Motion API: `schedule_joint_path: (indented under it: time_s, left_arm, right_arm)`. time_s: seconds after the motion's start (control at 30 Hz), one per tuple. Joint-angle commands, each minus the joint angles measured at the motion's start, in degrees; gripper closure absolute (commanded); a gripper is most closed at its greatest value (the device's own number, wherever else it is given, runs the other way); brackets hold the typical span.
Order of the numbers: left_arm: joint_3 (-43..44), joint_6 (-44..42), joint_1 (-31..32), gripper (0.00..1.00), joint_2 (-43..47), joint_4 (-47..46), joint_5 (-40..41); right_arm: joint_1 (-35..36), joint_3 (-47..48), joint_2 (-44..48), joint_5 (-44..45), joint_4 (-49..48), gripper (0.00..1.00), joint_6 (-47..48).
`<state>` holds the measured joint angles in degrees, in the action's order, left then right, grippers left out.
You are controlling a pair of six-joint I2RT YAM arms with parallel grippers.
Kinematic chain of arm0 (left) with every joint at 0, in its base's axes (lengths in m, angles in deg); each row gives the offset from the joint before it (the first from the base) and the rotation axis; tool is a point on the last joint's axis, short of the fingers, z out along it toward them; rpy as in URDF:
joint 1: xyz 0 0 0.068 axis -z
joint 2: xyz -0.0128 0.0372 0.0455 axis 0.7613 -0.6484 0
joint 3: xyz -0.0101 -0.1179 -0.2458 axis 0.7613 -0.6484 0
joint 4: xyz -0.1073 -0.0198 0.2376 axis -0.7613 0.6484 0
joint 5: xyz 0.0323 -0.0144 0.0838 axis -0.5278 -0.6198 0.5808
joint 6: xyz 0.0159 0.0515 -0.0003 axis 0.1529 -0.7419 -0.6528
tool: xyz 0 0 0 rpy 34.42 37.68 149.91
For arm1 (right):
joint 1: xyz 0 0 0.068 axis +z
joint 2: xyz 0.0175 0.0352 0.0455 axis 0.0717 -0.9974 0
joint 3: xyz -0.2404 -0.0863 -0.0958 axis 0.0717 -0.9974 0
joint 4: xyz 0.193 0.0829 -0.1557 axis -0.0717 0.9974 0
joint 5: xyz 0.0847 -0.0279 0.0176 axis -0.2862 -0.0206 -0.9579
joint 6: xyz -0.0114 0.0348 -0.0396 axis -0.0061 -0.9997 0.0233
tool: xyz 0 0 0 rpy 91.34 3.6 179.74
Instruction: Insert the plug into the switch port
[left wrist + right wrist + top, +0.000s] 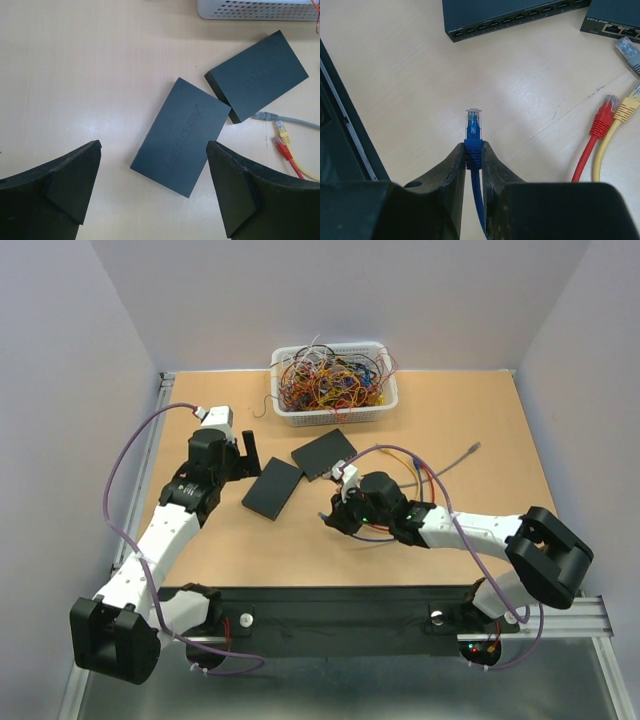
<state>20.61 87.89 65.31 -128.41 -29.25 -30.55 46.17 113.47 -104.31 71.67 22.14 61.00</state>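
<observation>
My right gripper [473, 149] is shut on the boot of a blue plug [473, 124], whose clear tip points at the row of switch ports [512, 20] on the edge of a flat black box, a hand's width away. That box [272, 488] lies mid-table, left of my right gripper [332, 517]. A second black box [325, 453] lies behind it, and its ports show in the right wrist view [616, 27]. My left gripper [244, 454] is open and empty, hovering left of the near box [180, 136], with both fingers [70, 185] clear of it.
A white basket [335, 412] of tangled wires stands at the back. Loose grey [630, 50], red [604, 116] and yellow [627, 107] plugs lie right of the blue plug. A grey cable [455, 462] trails to the right. A black rail [330, 610] runs along the near edge.
</observation>
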Motion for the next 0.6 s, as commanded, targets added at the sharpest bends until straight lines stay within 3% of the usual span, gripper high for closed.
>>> schedule_joint_path:
  time_s: [0.0, 0.37, 0.57]
  left_arm:
    - [-2.1, -2.2, -0.8, 0.01, 2.3, -5.0, 0.1]
    - [5.1, -0.8, -3.9, 0.02, -12.8, -2.8, -12.2]
    - [8.5, -0.2, -4.9, 0.02, -16.3, -2.2, -10.6]
  right_arm:
    - [0.3, -0.2, -1.5, 3.2, -4.1, 1.00, -1.3]
    - [1.7, 6.4, -8.1, 10.1, -0.5, 0.99, -1.9]
    - [1.7, 10.0, -10.0, 11.8, 1.0, 1.00, -1.1]
